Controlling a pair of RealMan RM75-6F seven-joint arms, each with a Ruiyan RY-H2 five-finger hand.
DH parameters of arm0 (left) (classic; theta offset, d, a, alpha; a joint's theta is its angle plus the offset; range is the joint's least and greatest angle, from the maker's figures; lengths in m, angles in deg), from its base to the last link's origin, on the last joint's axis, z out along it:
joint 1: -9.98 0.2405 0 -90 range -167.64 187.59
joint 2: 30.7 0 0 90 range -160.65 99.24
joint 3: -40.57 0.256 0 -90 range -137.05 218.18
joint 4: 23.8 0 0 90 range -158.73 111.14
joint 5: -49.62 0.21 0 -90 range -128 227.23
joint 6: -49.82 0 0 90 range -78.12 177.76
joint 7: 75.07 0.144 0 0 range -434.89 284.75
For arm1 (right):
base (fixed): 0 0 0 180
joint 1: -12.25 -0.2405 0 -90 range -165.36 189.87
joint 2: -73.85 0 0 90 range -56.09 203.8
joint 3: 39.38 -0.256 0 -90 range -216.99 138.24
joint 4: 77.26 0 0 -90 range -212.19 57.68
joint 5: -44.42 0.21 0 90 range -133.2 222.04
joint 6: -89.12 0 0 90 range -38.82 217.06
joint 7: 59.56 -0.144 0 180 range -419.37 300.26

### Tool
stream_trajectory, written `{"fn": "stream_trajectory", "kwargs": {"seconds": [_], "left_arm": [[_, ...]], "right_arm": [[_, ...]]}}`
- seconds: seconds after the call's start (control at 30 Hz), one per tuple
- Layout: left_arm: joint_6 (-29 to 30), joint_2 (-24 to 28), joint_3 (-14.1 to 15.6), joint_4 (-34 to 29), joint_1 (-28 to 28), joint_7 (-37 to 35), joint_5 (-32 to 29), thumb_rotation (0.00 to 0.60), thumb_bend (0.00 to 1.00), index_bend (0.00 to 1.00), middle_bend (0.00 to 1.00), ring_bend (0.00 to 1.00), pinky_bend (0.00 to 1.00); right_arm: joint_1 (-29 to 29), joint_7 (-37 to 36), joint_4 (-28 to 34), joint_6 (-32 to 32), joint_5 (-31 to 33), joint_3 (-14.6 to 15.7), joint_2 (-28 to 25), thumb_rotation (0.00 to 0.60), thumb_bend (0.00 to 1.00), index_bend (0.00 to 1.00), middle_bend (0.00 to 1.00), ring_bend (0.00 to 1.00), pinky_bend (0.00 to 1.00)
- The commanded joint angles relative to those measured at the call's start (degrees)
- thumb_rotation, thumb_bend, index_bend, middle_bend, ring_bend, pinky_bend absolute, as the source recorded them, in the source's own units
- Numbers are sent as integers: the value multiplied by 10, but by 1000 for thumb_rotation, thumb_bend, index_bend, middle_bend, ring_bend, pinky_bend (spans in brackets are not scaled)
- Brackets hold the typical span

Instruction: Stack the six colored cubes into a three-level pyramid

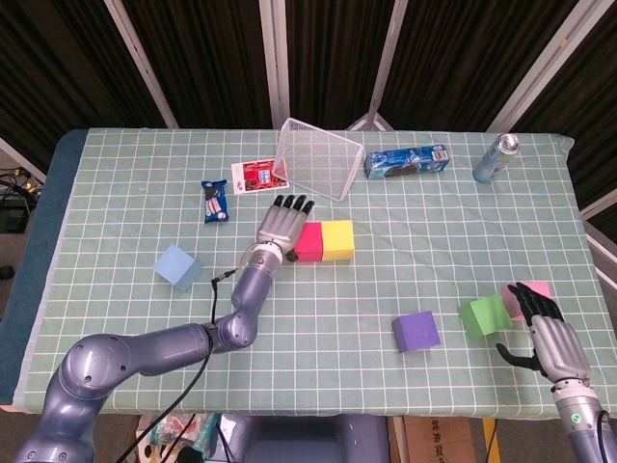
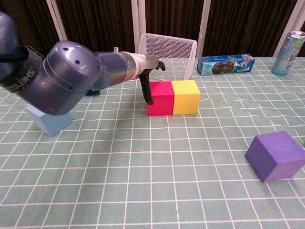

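So my left hand (image 1: 281, 222) rests open-fingered beside the red cube (image 1: 308, 241), which touches the yellow cube (image 1: 336, 239) mid-table. My right hand (image 1: 548, 333), empty with fingers loosely spread, sits near the front right corner beside the green cube (image 1: 484, 315). Next I'd judge a third base cube should go flush in line with that pair.

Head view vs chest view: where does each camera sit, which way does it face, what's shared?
Head view: high above the near edge, tilted down on the whole green checked table; shows left hand with its arm, right hand.
Chest view: low, looking forward and down across the table; shows left arm and left hand only.
Shared: red cube touching yellow cube, purple cube, white wire basket.
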Motion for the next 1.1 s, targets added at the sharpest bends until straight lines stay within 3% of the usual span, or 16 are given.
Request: {"fn": "stream_trajectory", "kwargs": {"seconds": [0.03,0.37,0.67,0.97,1.1], "left_arm": [[3,23,8,-31,5,18,-17,600,105,0,0,0,33],[16,73,34,-102,19,39,-46,600,106,0,0,0,33],[37,97,44,-111,27,33,-29,600,108,0,0,0,33],[37,70,43,-73,24,18,-16,600,146,0,0,0,33],[34,45,41,-48,19,7,0,600,231,0,0,0,33]], "right_arm": [[0,0,0,-1,-1,0,0,600,303,0,0,0,0],[0,0,3,-1,-5,1,1,600,304,0,0,0,0],[-2,3,4,1,-3,1,3,600,304,0,0,0,0],[-3,4,6,3,0,0,3,600,304,0,0,0,0],[-3,4,6,4,2,0,3,600,304,0,0,0,0]]}}
